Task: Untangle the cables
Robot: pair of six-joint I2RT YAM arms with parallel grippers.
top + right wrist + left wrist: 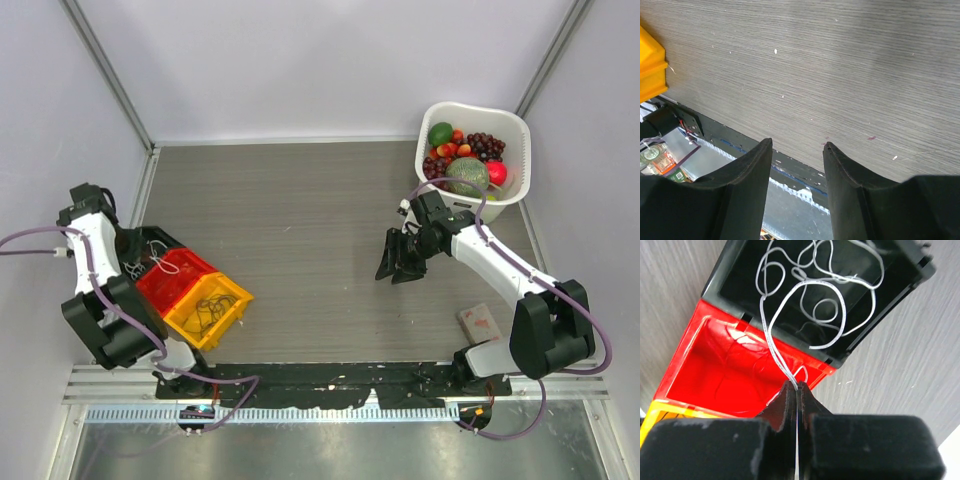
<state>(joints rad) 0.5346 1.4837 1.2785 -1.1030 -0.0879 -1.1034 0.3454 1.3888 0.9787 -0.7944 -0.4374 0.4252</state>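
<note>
Left gripper [797, 390]: clenching tight on a white cable [840, 315], pinching one strand right at the fingertips

White cable: hanging down from those fingers, crossing the far corner of the red bin [700, 365] and lying in loose, overlapping loops in the black bin [720, 275] just beyond

Red bin: sitting beside the black bin; a faint thin line inside may be a red cable, but it is showing too dimly to tell

Dark cables [210, 305]: lying in a small heap in the yellow bin [232, 310], on the near side of the left gripper, with nothing touching them

Right gripper [797, 145]: hanging with its fingers parted and holding nothing, over bare table [840, 60], with the yellow bin well off to one side of it

Done so far: by the look of it, the colours are lying apart, white in black, dark in yellow, so the sorting seems well along

Left to do: the white loops are crossing each other in several places and one strand is straddling two bins, so I'd say the left gripper's pull needs finishing, and the dark heap is looking knotted too
</note>
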